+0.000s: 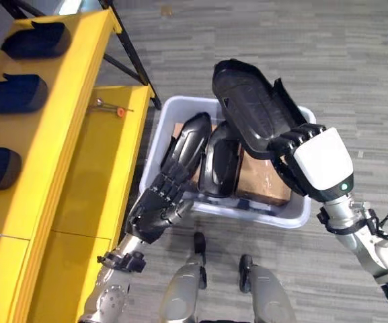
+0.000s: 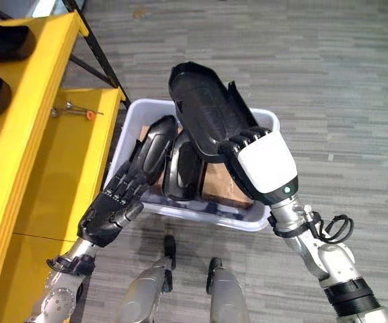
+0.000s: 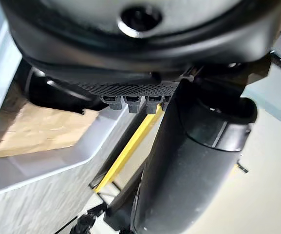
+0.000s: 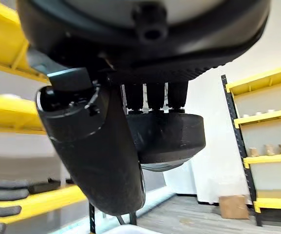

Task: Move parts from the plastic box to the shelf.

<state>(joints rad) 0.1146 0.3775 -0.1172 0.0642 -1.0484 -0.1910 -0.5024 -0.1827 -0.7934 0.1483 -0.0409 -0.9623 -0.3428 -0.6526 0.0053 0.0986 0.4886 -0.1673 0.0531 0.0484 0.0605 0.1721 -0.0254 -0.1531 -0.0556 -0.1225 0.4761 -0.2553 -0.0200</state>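
Observation:
A white plastic box [image 1: 294, 219] stands on the floor beside the yellow shelf [image 1: 79, 81]. Inside it are black moulded parts [image 1: 220, 161] on brown cardboard [image 1: 264, 178]. My right hand [image 1: 315, 161] is shut on a large black part [image 1: 254, 108], fingers curled over its edge, and holds it tilted above the box. In the right wrist view that part [image 4: 164, 136] sits between fingers and thumb [image 4: 91, 146]. My left hand [image 1: 157, 202] reaches over the box's left front rim, its fingers straight and held above the lower end of a long black part [image 1: 190, 141].
Three black parts [image 1: 35, 39] lie in a row on the shelf's upper level. A small tool with an orange tip [image 1: 109, 108] lies on the lower level. A black shelf brace [image 1: 130, 57] runs down behind the box. Grey carpet surrounds the box.

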